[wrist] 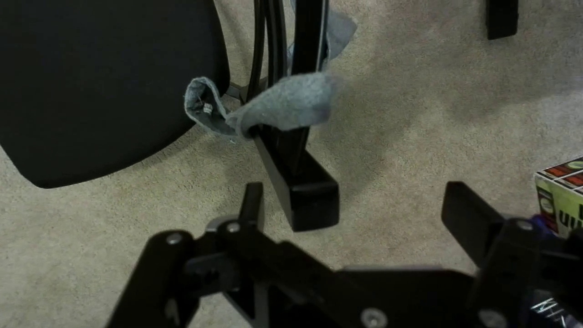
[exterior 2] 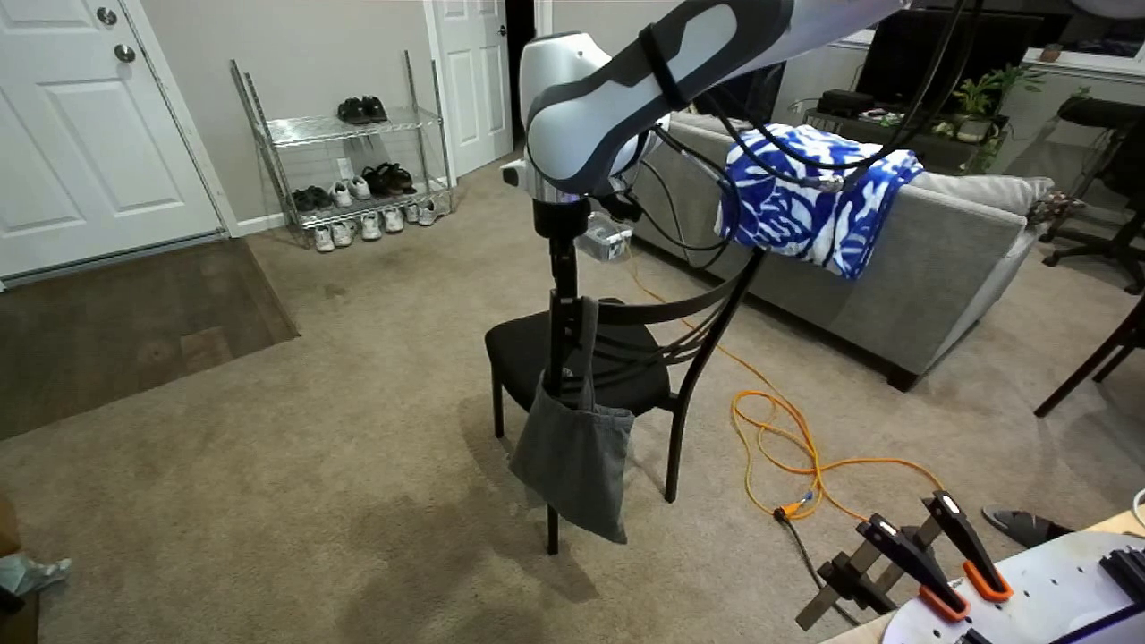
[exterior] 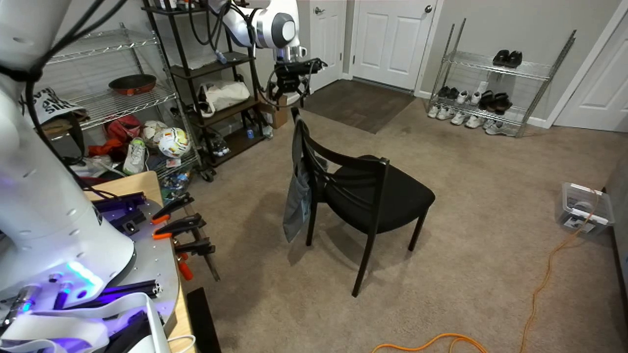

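In the wrist view I see the end effector (wrist: pixel 357 205) gaping wide at bottom, a black seat (wrist: pixel 104 86) upper left, a gray strap (wrist: pixel 291 102) upper center. In an exterior view the gray bag (exterior 2: pixel 577 461) dangles below center. In an exterior view it hangs mid-frame from the chair (exterior: pixel 365 201).

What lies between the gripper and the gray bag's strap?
In the wrist view, the top end of a black chair post shows between the open gripper and the gray strap.
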You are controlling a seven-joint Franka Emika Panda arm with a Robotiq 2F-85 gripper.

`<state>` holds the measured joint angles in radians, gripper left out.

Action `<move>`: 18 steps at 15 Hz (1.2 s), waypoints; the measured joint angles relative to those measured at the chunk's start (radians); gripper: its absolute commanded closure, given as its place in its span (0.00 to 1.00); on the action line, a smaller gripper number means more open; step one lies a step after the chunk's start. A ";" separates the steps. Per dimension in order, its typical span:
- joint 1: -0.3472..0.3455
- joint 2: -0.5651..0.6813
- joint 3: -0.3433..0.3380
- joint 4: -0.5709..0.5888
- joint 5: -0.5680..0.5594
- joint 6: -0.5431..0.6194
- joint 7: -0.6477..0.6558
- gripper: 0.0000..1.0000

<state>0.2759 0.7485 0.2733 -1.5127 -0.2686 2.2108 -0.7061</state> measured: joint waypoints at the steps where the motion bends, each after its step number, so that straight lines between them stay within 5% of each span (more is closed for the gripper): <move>1: 0.000 -0.011 0.000 -0.007 0.002 -0.011 0.000 0.00; 18: -0.052 -0.071 -0.003 -0.137 0.038 -0.038 0.000 0.00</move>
<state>0.2238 0.6774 0.2700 -1.6498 -0.2311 2.1725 -0.7060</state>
